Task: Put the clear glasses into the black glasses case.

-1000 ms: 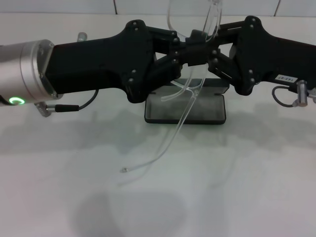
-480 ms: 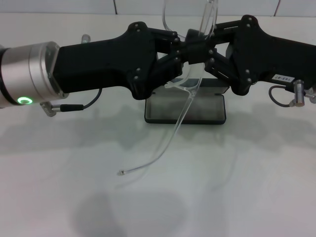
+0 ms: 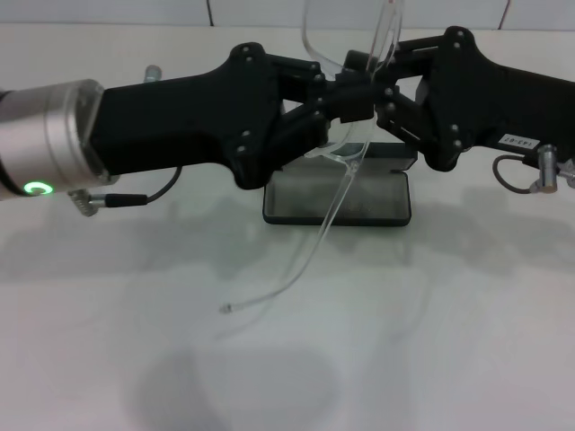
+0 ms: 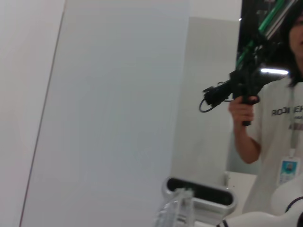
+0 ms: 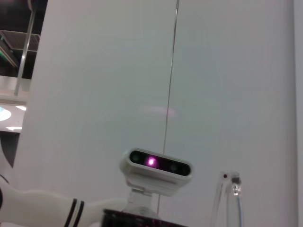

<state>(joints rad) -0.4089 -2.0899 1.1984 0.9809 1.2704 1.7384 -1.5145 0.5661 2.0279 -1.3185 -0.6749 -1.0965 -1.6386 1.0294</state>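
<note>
Above the open slim black rectangular glasses case on the white table, I see both grippers meeting. Left gripper and right gripper each have jaws clamped on the transparent plastic wraparound glasses, one clear arm trailing down toward the table.

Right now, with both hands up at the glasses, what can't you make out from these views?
- Head view: the left hand and right hand overlap, hiding exactly where each touches the clear glasses.
- Head view: the hands cover the black glasses case far edge and lid.
- Both wrist views face away from the case.
</note>
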